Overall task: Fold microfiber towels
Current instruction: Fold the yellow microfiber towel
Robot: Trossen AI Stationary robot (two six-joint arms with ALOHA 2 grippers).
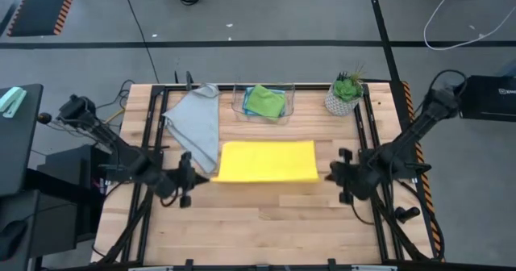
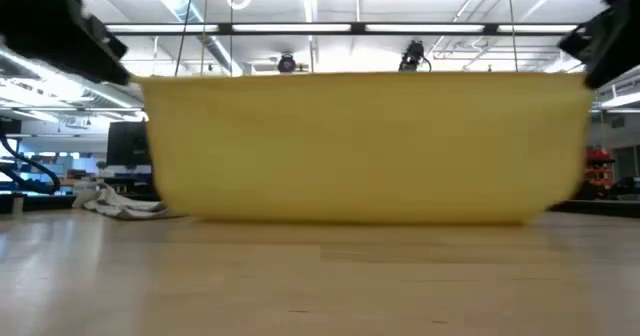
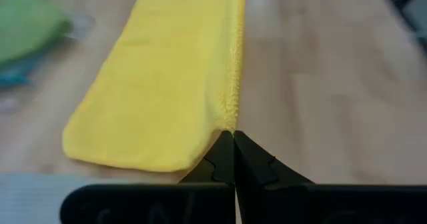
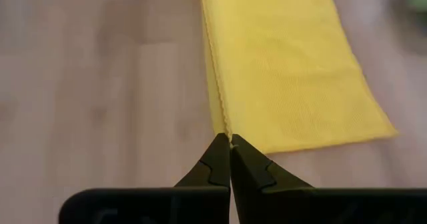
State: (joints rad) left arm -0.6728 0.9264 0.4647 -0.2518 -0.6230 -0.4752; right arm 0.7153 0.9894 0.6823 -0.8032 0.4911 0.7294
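A yellow microfiber towel [image 1: 266, 161], doubled over into a long strip, spans the middle of the table between my two grippers. My left gripper [image 1: 200, 177] is shut on its near left corner and my right gripper [image 1: 332, 174] on its near right corner. In the low view the yellow towel [image 2: 365, 146] stands like a wall, its held edge up and its fold down at the tabletop. A grey towel [image 1: 197, 118] lies rumpled at the far left. A green towel [image 1: 264, 102] sits on a light blue one in a clear bin. My left gripper [image 3: 233, 141] pinches the yellow towel's near left corner [image 3: 229, 121] between its fingertips, where two layered edges meet. It comes slanting down from the table's left. The held edge is raised and drawn straight toward the other gripper; the towel slopes down to its fold. My right gripper [image 4: 230, 144] pinches the near right corner [image 4: 223, 125] at its fingertips, on two stacked edges. It slants down from the table's right. That corner is lifted, and the rest of the towel slopes away toward the far side.
A clear bin [image 1: 242, 110] and a potted plant [image 1: 345, 93] stand along the far edge. The grey towel [image 2: 120, 204] shows behind the yellow one at the left. Bare wood [image 1: 266, 223] lies between the yellow towel and the near edge.
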